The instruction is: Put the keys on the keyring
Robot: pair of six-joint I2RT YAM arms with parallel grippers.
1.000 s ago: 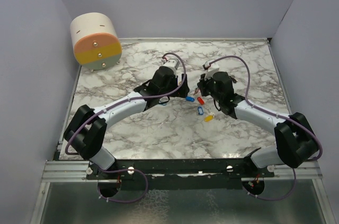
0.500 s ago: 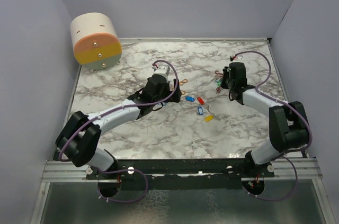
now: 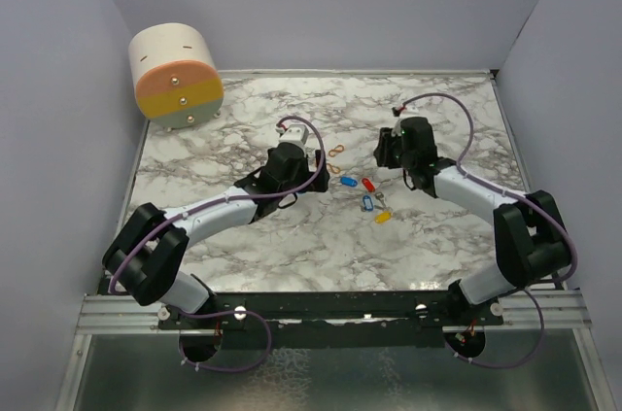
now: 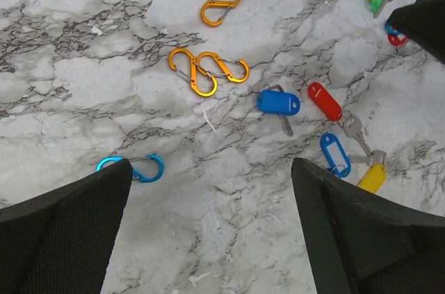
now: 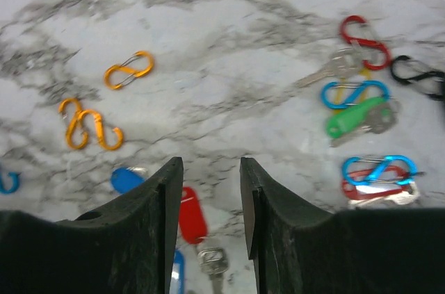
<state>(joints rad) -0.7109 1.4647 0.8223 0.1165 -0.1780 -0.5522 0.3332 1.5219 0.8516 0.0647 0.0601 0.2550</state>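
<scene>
I count four keys lying flat in a loose cluster, right of centre in the left wrist view. The blue key [image 4: 279, 103] has a solid tag and its blade points down the frame. The red key [image 4: 325, 101] lies tilted just to its right. Below them sits the blue-framed key [image 4: 336, 153], and the yellow key [image 4: 372, 178] is just beside it. The green key [image 5: 354, 119] lies well apart, at the right of the right wrist view.

Lab test booth, plain grey walls [image 3: 321, 3]
</scene>
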